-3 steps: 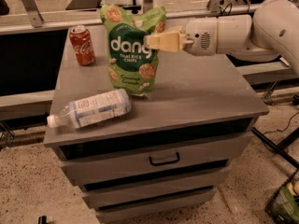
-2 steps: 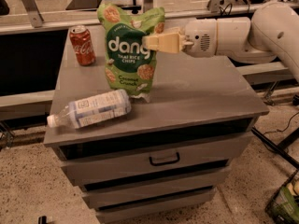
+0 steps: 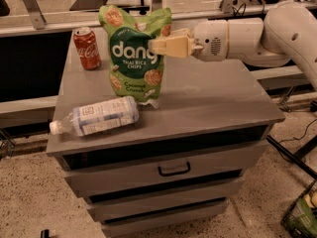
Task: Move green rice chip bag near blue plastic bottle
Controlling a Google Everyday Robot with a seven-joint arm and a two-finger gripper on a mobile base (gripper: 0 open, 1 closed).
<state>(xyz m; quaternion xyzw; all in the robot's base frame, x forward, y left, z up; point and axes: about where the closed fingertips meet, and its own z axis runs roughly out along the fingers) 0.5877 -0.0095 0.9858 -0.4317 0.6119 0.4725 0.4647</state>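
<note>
In the camera view, the tall bright green glossy rice chip bag (image 3: 132,53) is standing upright on its long axis over the back of the grey drawer cabinet's top (image 3: 218,100). The tan two-finger gripper (image 3: 156,46) is reaching in from the right, and its jaws are opening at the bag's upper right edge. The clear blue-labelled plastic bottle (image 3: 99,116) is lying on its side toward the front left, just below the bag's bottom corner, so no travel remains. The red soda can (image 3: 87,47) is standing just left of the bag. Against a second ago, bag and gripper are sitting slightly further left.
</note>
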